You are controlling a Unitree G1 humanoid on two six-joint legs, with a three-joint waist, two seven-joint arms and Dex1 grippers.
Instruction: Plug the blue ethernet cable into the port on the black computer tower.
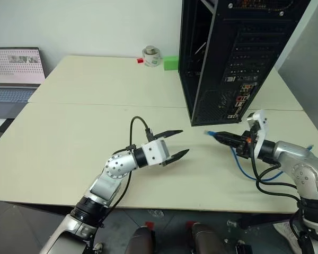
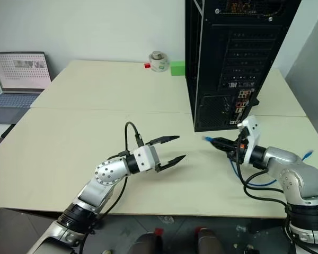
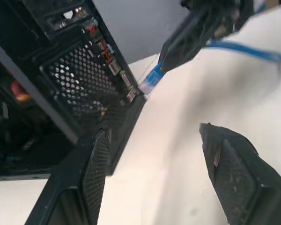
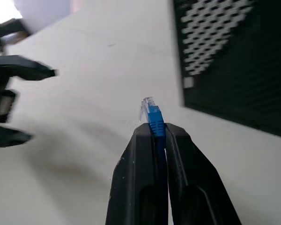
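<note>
A: Where's the thin bright-blue ethernet cable (image 4: 154, 117) right now?

B: Its clear plug end sits pinched between the closed black fingers of the right tool (image 1: 222, 137), sticking out a little past the tips. The rest of the cord loops back over the pale bench (image 1: 95, 132) beside the right arm.

A: And the left tool (image 1: 175, 144)?

B: Empty, its two fingers spread wide, hovering above the bench well apart from the plug.

A: So which arm does the plugging?

B: The right one, I'd say. It holds the cable and is much nearer the tall black metal computer tower (image 1: 222, 58). The small squarish port (image 1: 242, 99) is among the connectors on the perforated rear panel; I can't pick out its opening clearly.

A: How do they line up?

B: The plug's long axis points across the bench toward the left tool, while the port lies up and beyond it on the tower's rear. The plug would likely need turning to face that panel, then lifting
</note>
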